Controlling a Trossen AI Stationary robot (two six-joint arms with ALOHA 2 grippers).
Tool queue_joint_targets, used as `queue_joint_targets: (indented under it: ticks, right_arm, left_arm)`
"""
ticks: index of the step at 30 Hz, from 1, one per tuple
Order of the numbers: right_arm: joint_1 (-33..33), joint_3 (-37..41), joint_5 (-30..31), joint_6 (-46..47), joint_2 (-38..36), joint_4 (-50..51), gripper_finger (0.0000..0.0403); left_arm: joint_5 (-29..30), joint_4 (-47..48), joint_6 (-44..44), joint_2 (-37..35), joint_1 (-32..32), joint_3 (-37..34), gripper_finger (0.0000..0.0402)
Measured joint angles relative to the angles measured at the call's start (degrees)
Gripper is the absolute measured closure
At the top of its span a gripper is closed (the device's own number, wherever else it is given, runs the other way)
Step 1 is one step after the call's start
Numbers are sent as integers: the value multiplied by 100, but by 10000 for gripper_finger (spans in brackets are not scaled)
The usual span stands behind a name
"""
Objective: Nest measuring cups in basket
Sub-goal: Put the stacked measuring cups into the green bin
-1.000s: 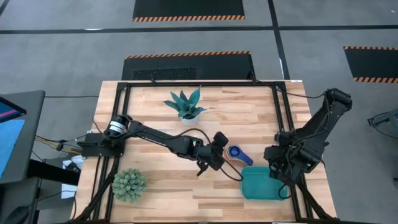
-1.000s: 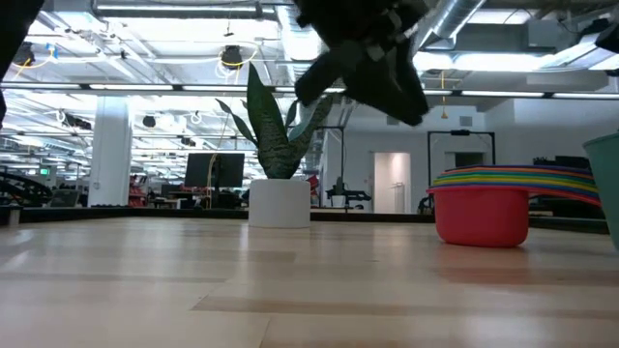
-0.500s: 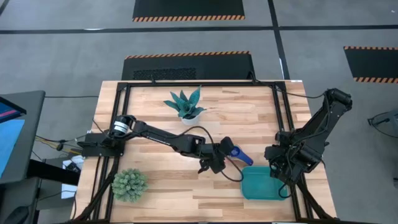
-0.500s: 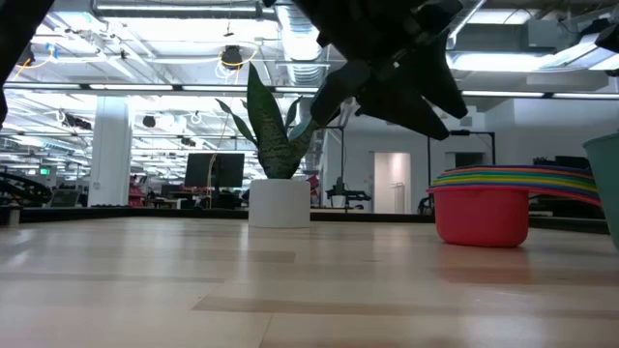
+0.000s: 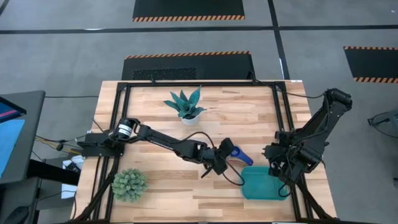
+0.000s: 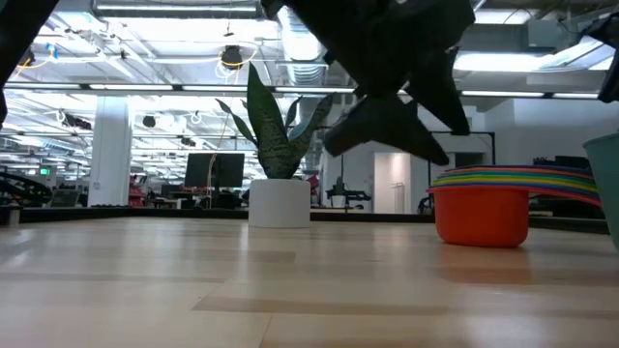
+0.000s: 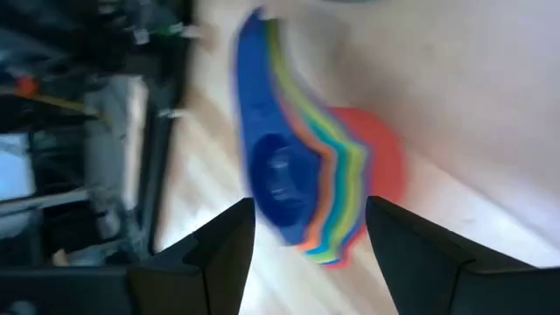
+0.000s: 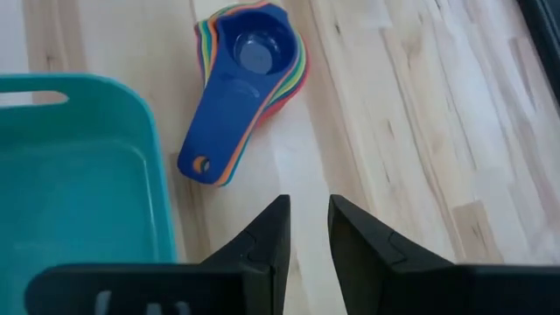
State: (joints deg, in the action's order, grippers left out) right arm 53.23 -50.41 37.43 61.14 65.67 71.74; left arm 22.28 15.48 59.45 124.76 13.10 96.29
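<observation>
The measuring cups (image 5: 236, 153) are nested in one stack, blue on top and red at the bottom. The stack stands on its red base on the table (image 6: 482, 215), just beyond the teal basket's (image 5: 264, 185) far left corner. My left gripper (image 5: 225, 155) is open, just left of and above the stack. In the left wrist view its fingers (image 7: 223, 258) stand on either side of the blue bowl (image 7: 280, 175), and I see no touch. My right gripper (image 8: 308, 229) hovers by the basket's far right side, empty, with a narrow gap between its fingers.
A spiky plant in a white pot (image 5: 185, 104) stands at the table's far middle. A round green plant (image 5: 129, 184) stands at the near left. The basket's wall (image 8: 162, 175) lies close beside the cups' handles (image 8: 203, 162). Bare wood lies between the plants.
My left gripper has gone toward the table's right edge and down, closing in on the stack of cups. The stack has stayed where it was.
</observation>
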Motion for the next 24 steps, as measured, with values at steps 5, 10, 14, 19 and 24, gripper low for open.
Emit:
queue_joint_targets:
  ticks: [5,10,14,19,24]
  right_arm:
    - [-2,0,0,9,0,-1,301]
    - [-2,0,-2,2,-2,-6,301]
    - [-2,0,-6,-5,-2,-21,301]
    - [-55,0,4,-20,0,-22,301]
    - [-180,0,49,-35,-2,-38,301]
  left_arm:
    - [-68,226,-13,113,-28,-10,189]
    - [-231,38,-23,100,-52,-4,189]
    - [-249,-121,-14,100,-63,0,189]
    - [495,-168,-12,86,3,-2,189]
    - [1063,23,-66,31,19,-2,189]
